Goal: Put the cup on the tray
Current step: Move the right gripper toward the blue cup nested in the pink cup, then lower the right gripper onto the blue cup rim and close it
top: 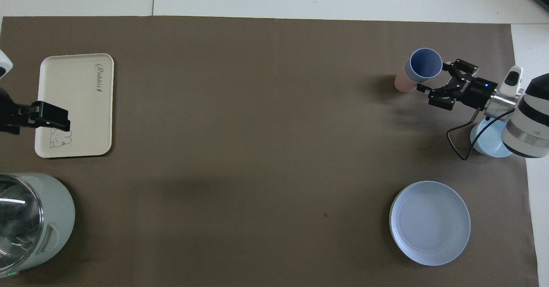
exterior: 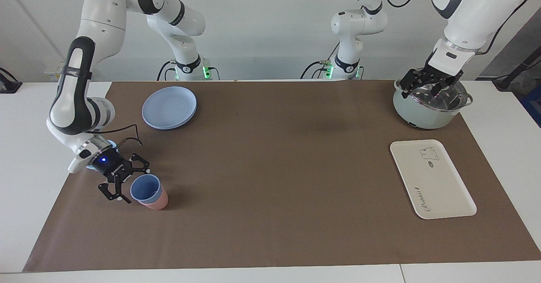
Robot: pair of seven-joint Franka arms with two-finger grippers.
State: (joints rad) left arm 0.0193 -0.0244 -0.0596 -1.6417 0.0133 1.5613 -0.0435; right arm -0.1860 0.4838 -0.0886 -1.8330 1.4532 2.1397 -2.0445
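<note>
The periwinkle-blue cup (exterior: 146,188) stands upright, nested inside a pink cup (exterior: 157,201), toward the right arm's end of the table; it also shows in the overhead view (top: 425,64). My right gripper (exterior: 136,184) is open, low at the cup's rim, with a finger on each side of the rim's edge; I cannot tell whether they touch it. It also shows in the overhead view (top: 433,77). The cream tray (exterior: 432,178) lies bare toward the left arm's end and shows from overhead too (top: 75,107). My left gripper (exterior: 427,86) waits open over the tray.
A pale green pot (exterior: 427,114) with a steel inside stands nearer to the robots than the tray. A round blue plate (exterior: 169,107) lies nearer to the robots than the cups. A light-blue bowl (top: 489,143) sits under my right wrist.
</note>
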